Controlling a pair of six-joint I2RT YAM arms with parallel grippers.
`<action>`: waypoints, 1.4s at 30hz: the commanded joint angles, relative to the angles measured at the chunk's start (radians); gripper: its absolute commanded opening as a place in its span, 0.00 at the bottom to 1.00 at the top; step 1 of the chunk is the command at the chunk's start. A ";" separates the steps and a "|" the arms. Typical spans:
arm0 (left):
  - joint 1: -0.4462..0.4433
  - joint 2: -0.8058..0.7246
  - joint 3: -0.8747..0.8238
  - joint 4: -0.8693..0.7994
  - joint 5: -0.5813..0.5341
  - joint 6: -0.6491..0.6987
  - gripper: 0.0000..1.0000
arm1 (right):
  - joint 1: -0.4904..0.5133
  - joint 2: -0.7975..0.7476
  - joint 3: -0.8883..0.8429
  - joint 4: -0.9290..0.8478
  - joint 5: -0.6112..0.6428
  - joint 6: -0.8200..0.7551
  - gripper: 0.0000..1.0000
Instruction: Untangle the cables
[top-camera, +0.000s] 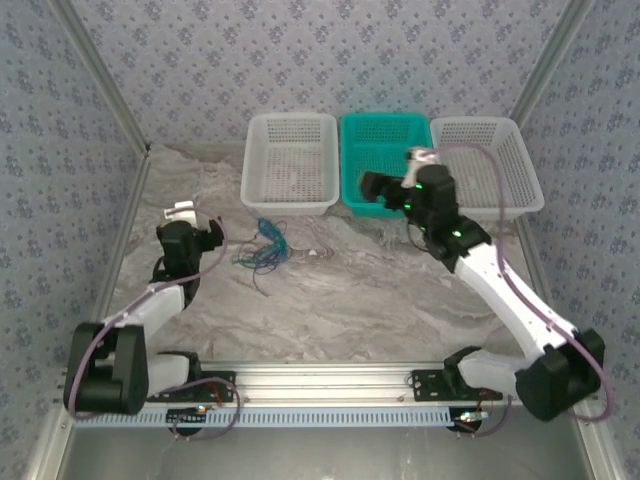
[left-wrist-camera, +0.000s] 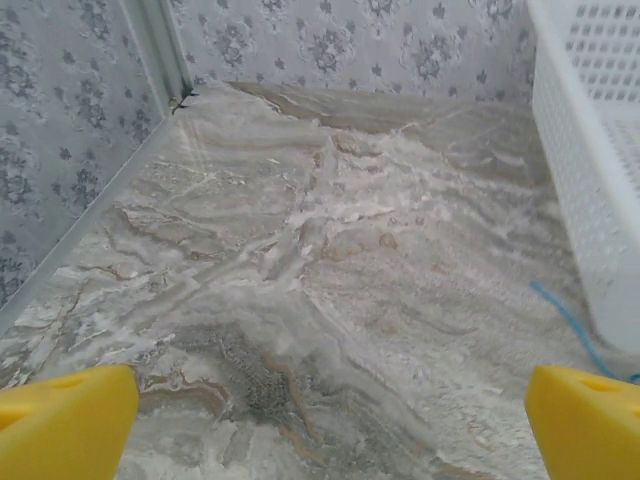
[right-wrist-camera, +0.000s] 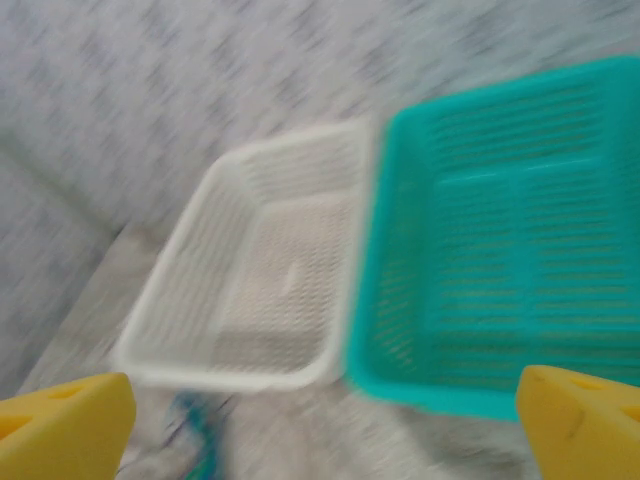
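Approach stage, nothing gripped. The cables (top-camera: 266, 246) lie bunched left of centre, just below the white basket (top-camera: 290, 207). The left gripper (top-camera: 213, 233) sits just left of them with its jaws wide apart. The right gripper (top-camera: 372, 187) hangs spread and empty by the teal basket (top-camera: 385, 124). Next, probably, comes a pinch on one strand, though which lies on top is hard to tell. There's open table (top-camera: 380, 300) below, and basket rims crowd above.

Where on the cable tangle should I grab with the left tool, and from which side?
Probably the loose strand trailing off the near side of the cables, not the knotted middle. Come straight down with the left tool, open just to their left: the wires lie limp and flat on the table, so a sideways approach would likely just push them.
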 joint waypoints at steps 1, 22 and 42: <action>-0.042 -0.111 0.119 -0.344 0.064 -0.124 0.99 | 0.139 0.146 0.148 -0.216 -0.106 -0.052 0.99; -0.120 0.270 0.367 -0.727 0.374 -0.323 0.69 | 0.331 0.474 0.183 -0.106 -0.295 0.184 0.98; -0.166 0.162 0.385 -0.833 0.382 -0.367 0.00 | 0.360 0.378 -0.003 0.142 -0.153 -0.105 1.00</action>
